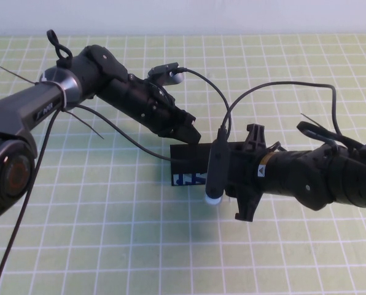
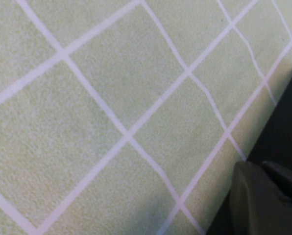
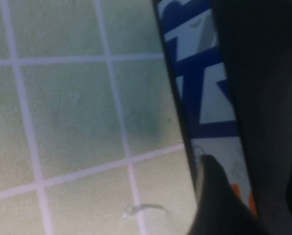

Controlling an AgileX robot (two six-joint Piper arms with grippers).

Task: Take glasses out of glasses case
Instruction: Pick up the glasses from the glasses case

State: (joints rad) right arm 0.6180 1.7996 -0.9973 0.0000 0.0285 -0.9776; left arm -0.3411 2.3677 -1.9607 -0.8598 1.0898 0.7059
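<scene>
The case [image 1: 188,165] lies mid-mat [image 1: 109,233], glasses unseen; the left gripper [image 1: 186,130] presses its far edge, grip unreadable, and the released right gripper [image 1: 232,175] straddling it could shove it sideways.

One glasses case [image 1: 189,165] and two tools, left [image 1: 188,131] and right [image 1: 229,178].

Pale green mat [image 1: 109,233] ruled in white grid lines, spread over the whole work surface. Beyond the mat's far edge, a plain off-white wall [image 1: 232,15], bare and evenly lit. Soft, diffuse light over the mat, with only faint shadows. Close up, slightly fuzzy, felt-like texture on the mat, white lines crossing in squares. Small pale scuff on the mat near one grid line.
</scene>
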